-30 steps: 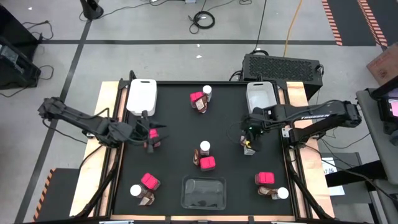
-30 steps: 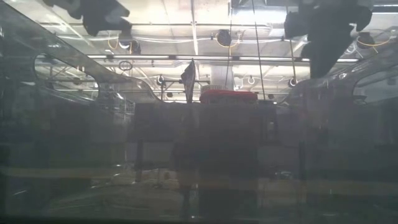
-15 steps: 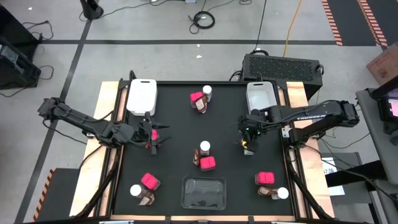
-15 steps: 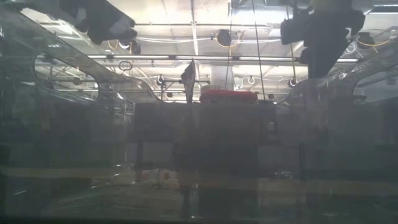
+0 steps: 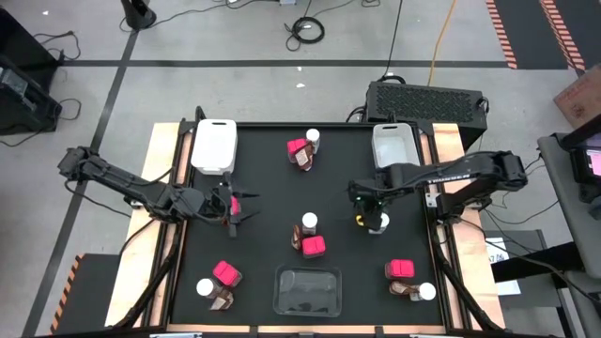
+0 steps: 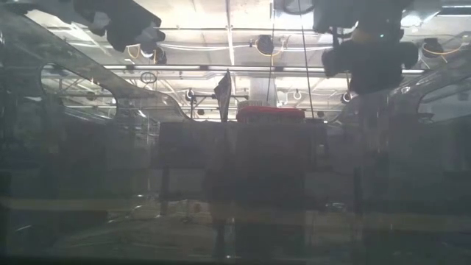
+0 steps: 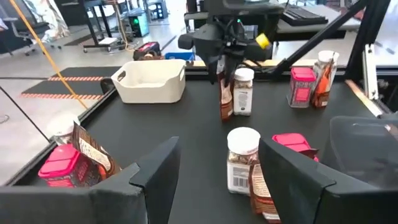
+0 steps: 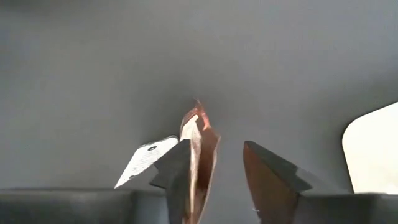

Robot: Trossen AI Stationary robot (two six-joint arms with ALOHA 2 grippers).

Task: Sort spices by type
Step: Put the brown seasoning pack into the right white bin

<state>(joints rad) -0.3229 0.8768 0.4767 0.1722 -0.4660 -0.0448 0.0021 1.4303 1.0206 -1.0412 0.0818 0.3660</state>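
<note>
Closing your right gripper (image 5: 368,212) on a thin brown foil spice pouch (image 8: 198,163), mat's 3 o'clock side, beside a white-lidded clear jar (image 5: 378,222); fingers not yet pinching. Pouch stands on edge, long axis approx vertical. Next: finish squeeze, lift. Left gripper (image 7: 217,168) spread, empty, 9 o'clock side.

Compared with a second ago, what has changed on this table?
The right gripper slid toward the table's middle, uncovering a white-lidded jar. Its jaws narrowed around a brown packet but are not yet clamped on it. The left gripper turned slightly above a pink box, jaws open and empty. The other spices stayed put.
</note>
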